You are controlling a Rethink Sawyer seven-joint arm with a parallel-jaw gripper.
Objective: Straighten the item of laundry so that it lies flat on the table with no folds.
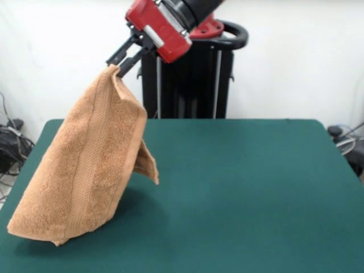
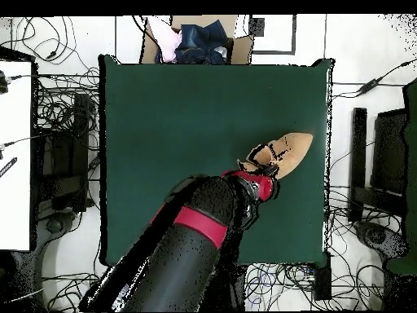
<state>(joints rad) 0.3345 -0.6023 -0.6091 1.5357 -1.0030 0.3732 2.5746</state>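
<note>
- My claw (image 1: 122, 63) is pinched shut on one top corner of the towel (image 1: 85, 165), raised well above the table (image 1: 244, 187).
- The towel hangs doubled over from that corner, slanting down to the table's left side in the front view; its lower edge rests on the felt, near the edge.
- From overhead only a tan wedge shows past my arm (image 2: 187, 244).
- I judge this the lift-and-spread step: next I must draw the corner sideways over open felt, lowering so the fold opens.

Front faces robot; overhead looks down; both share table (image 1: 256, 187).
</note>
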